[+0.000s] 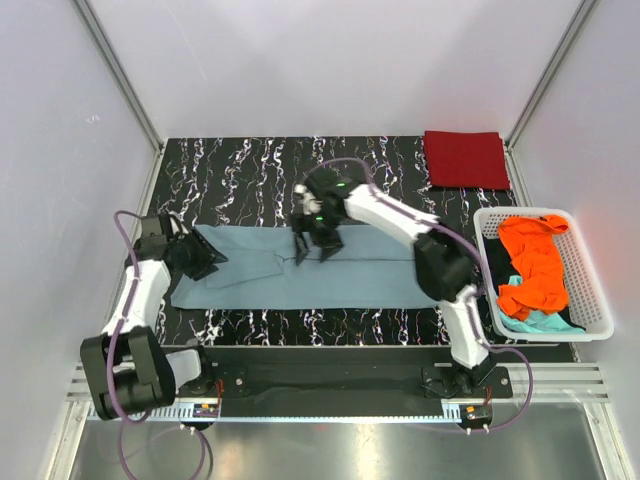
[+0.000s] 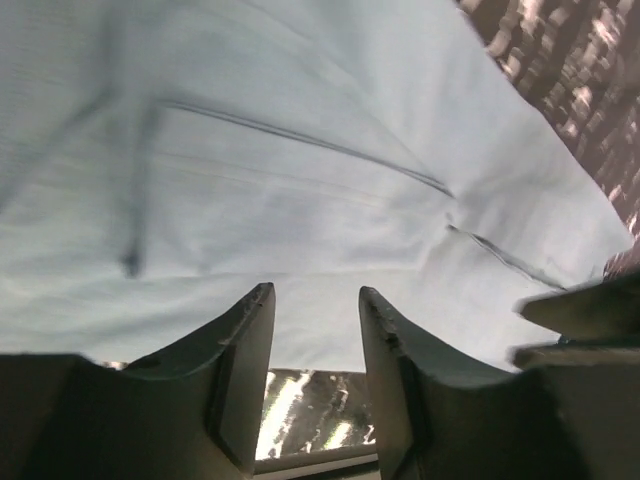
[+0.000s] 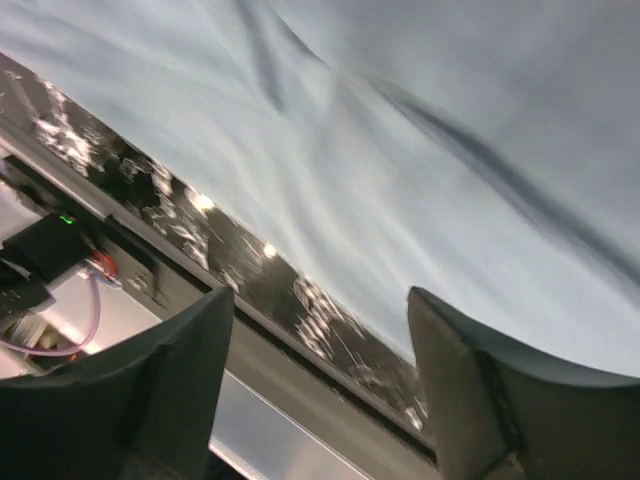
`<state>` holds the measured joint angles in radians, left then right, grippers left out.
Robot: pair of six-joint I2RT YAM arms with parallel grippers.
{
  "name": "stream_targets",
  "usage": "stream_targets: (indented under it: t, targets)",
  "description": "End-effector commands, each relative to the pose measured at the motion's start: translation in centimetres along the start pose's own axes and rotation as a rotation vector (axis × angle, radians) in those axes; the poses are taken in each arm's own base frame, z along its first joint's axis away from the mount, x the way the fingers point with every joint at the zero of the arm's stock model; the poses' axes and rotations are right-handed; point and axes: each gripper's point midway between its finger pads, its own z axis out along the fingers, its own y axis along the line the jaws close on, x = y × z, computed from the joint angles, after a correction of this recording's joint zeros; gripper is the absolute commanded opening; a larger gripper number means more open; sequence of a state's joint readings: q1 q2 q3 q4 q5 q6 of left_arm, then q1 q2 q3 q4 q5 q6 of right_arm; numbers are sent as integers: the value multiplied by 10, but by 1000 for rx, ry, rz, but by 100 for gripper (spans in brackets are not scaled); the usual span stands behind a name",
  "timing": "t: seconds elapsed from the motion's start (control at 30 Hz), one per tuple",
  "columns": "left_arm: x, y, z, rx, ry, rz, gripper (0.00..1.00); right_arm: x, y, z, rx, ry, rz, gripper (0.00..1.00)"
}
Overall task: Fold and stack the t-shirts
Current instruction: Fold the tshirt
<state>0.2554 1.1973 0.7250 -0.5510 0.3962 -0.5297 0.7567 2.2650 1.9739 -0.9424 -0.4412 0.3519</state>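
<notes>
The dusty grey-blue t-shirt (image 1: 370, 275) lies flat as a long, smooth band across the middle of the bench (image 1: 250, 170), a black slab veined with white like marble. Its cloth is soft and matte, with shallow ripples and a stitched seam line showing in the left wrist view.

The left hand (image 2: 315, 293) sits at the shirt's left end, its dark, curved fingers parted with nothing between them. The right hand (image 3: 320, 295) hangs over the shirt's middle, fingers spread wide and empty.

The dark red t-shirt (image 1: 465, 158) rests as a neat folded rectangle at the far right corner of the bench.

At the right edge stands a white plastic slatted basket (image 1: 520, 213), holding the bright orange t-shirt (image 1: 535, 265) in a crumpled heap, with the teal t-shirt (image 1: 540, 322) bunched beneath it.
</notes>
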Motion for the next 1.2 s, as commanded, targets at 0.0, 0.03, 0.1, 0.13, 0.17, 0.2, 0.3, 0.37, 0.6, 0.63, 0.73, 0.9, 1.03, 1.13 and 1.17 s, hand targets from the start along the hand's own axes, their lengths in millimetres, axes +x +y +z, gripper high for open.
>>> stream_targets:
  t: [0.0, 0.03, 0.1, 0.13, 0.17, 0.2, 0.3, 0.37, 0.6, 0.63, 0.73, 0.9, 1.03, 1.13, 1.17]
  targets:
    - [15, -12, 0, -13, -7, -2, 45, 20, -45, -87, 144, -131, 20, 78]
    - [21, -15, 2, -25, -5, 13, 46, 28, -58, -92, 187, -146, 29, 83]
    - [30, -16, 4, -33, 11, -40, 47, 61, -73, -104, 225, -136, 48, 84]
    - [34, -16, 4, -33, 18, -64, 48, 68, -81, -108, 252, -147, 53, 85]
    - [34, -15, 6, -46, 17, -103, 48, 75, -85, -110, 270, -151, 54, 86]
    - [32, -14, 7, -61, 11, -108, 49, 89, -92, -111, 292, -148, 60, 86]
    - [20, -11, 9, -119, -31, -84, 49, 96, -114, -109, 378, -157, 52, 86]
    - [17, -10, 13, -146, -27, -66, 48, 89, -121, -108, 416, -175, 43, 86]
    - [14, 9, 42, -283, 42, -6, 50, 77, -139, -80, 465, -99, 50, 88]
    - [15, 13, 47, -303, 52, -3, 50, 76, -141, -75, 469, -87, 53, 88]
    - [15, 20, 66, -333, 89, 42, 51, 74, -156, -58, 516, -52, 86, 88]
    - [3, 24, 90, -381, 123, 101, 52, 82, -170, -35, 587, -13, 126, 89]
    - [-19, 12, 112, -376, 134, 152, 51, 95, -168, -20, 572, 33, 129, 90]
    - [-35, -10, 135, -360, 163, 246, 51, 106, -146, -5, 481, 69, 117, 90]
    - [-57, -31, 142, -331, 126, 269, 51, 108, -138, -1, 459, 79, 108, 90]
